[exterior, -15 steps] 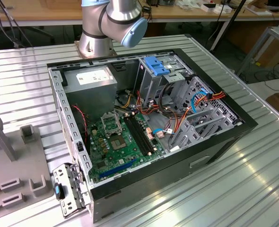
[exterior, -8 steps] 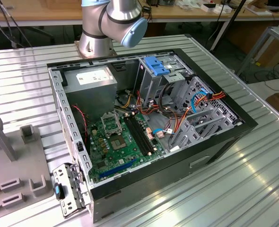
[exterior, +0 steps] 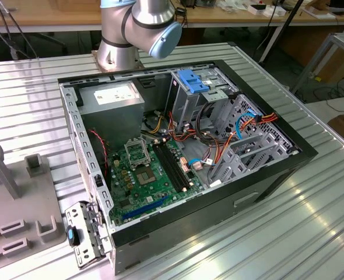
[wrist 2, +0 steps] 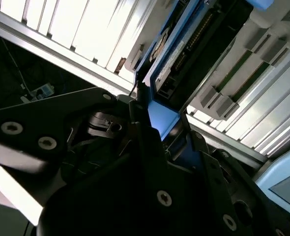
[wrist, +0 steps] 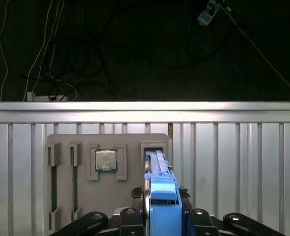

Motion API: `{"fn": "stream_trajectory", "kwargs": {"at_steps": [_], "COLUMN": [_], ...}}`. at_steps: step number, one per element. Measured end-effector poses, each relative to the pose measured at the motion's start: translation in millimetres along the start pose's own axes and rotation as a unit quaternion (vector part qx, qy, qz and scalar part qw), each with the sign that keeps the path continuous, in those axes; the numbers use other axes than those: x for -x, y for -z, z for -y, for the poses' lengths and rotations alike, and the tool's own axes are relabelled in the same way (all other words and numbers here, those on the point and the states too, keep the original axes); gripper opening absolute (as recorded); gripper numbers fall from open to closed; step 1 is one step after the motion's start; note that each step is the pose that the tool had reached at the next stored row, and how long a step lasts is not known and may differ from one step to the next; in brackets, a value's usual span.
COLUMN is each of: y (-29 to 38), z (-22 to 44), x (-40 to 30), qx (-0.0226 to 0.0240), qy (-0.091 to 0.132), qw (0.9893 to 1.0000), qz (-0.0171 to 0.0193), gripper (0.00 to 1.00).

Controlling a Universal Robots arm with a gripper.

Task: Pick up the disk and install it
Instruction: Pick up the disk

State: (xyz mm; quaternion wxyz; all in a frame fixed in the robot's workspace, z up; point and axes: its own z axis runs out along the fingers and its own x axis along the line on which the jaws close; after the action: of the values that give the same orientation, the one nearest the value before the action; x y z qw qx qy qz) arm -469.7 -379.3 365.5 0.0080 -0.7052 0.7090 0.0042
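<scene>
The disk (wrist: 156, 162) is held in my gripper above the grey holder tray (wrist: 130, 187), its bright blue rail facing me in the first wrist view. My gripper (wrist: 162, 204) straddles the near end of the disk, one black finger on each side, pressed against the blue rail. In the second wrist view the disk (wrist 2: 177, 46) shows its blue rail and connector edge running away from the gripper (wrist 2: 163, 125), whose fingers (wrist 2: 141, 115) close on the blue end. The open computer case (exterior: 288, 169) lies on the table in the exterior view.
The tray carries a processor chip (wrist: 106, 160) and two long memory slots (wrist: 53, 182). Beyond it are the ribbed metal table's edge (wrist: 145, 106) and dark floor with cables. Inside the case sit a blue-topped drive cage (exterior: 192, 80), a power supply (exterior: 111, 99) and a motherboard (exterior: 143, 175).
</scene>
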Motion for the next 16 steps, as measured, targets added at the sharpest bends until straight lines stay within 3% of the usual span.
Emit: {"fn": "stream_trajectory", "kwargs": {"at_steps": [5,6,16], "y": [18.3,26.4,31.1], "z": [0.1,0.1,0.2], "x": [0.3,0.5,0.5], "qx": [0.0001,0.0001,0.0001], "qy": [0.000,0.000,0.000], "qw": [1.0000,1.0000,1.0000], "qz": [0.0000,0.0000,0.0000], "gripper": [0.37,0.37,0.37]}}
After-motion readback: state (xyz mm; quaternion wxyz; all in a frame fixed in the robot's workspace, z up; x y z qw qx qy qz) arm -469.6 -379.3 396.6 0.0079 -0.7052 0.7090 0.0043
